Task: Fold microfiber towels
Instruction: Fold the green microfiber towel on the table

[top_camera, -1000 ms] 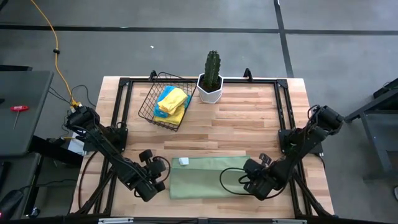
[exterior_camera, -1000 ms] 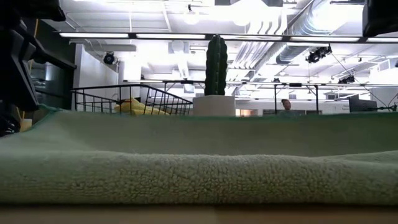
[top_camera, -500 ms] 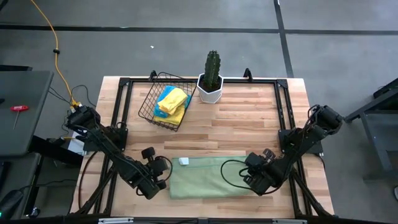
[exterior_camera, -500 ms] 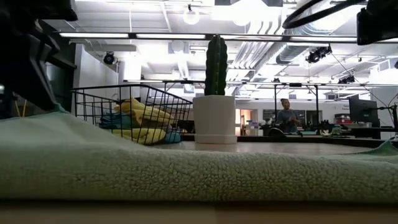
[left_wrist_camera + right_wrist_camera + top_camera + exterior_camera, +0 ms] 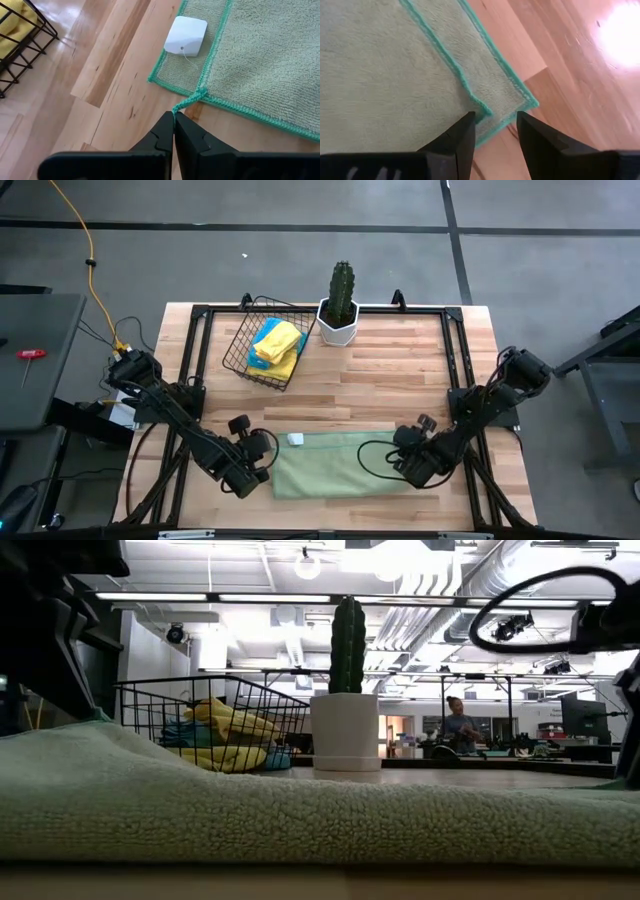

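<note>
A pale green towel (image 5: 335, 465) lies folded in half on the wooden bench (image 5: 390, 380), near its front edge, with a white tag (image 5: 186, 36) showing at its back left corner. The left pincer (image 5: 173, 131) sits at the towel's left end, its fingers pressed shut on the teal stitched edge (image 5: 192, 97) at a corner of the cloth. The right pincer (image 5: 495, 125) hovers low over the right end of the towel, its fingers apart and empty, just above the corner where the two layers' teal edges run side by side. Farther back on the bench stands a tilted wire basket (image 5: 262, 340) holding yellow and blue towels (image 5: 277, 345), and just to its right a cactus (image 5: 342, 290) in a white pot (image 5: 338, 328). In the low view the green cloth fills the foreground, and a person (image 5: 459, 726) is visible far off in the room behind the bench.
</note>
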